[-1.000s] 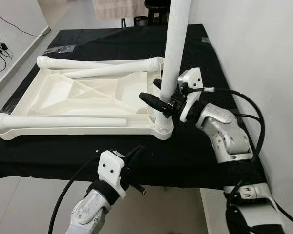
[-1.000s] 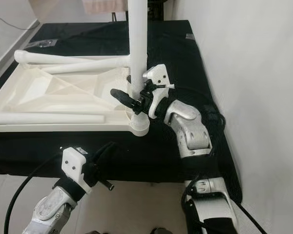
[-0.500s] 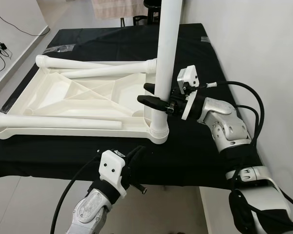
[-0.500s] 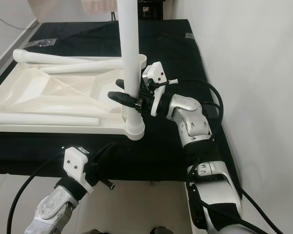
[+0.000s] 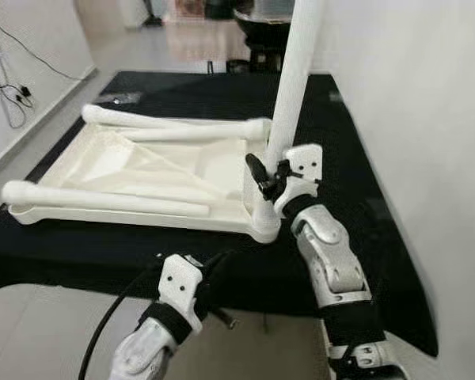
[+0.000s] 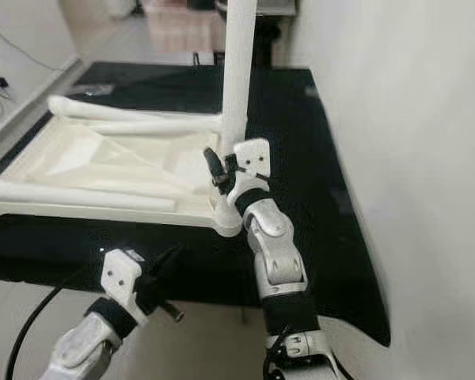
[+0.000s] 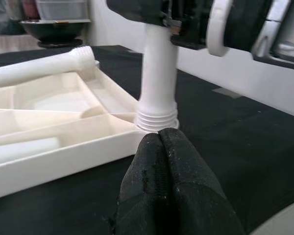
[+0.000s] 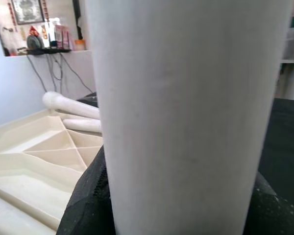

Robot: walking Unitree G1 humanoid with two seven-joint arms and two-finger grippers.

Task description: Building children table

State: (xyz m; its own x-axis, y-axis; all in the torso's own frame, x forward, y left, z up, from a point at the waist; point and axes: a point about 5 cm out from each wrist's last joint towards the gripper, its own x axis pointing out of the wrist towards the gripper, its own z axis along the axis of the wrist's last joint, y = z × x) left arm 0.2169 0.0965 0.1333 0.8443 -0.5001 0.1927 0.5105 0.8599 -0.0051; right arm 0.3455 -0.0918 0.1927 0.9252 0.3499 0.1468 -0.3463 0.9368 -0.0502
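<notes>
The white tabletop (image 5: 119, 162) lies upside down on the black-covered table (image 5: 356, 214). One white leg (image 5: 291, 95) stands upright in its near right corner socket (image 5: 264, 226), leaning slightly right. My right gripper (image 5: 265, 178) is shut on this leg just above the socket; black fingers (image 8: 83, 205) wrap the leg (image 8: 186, 112) in the right wrist view. Three loose legs lie on the tabletop, two at the back (image 5: 174, 127) and one at the front (image 5: 103, 199). My left gripper (image 5: 210, 273) hangs over the table's front edge, fingers (image 7: 166, 161) shut on nothing, pointing at the threaded collar (image 7: 157, 117).
A white wall (image 5: 412, 119) runs close along the table's right side. A small clear bag (image 5: 119, 98) lies at the table's far left. Cables (image 5: 16, 95) trail down the wall to the left. Dark furniture (image 5: 261, 16) stands beyond the far end.
The camera has shifted. My right forearm has swung round the leg and now comes up from the near side instead of from the right. The left gripper stays as it was.
</notes>
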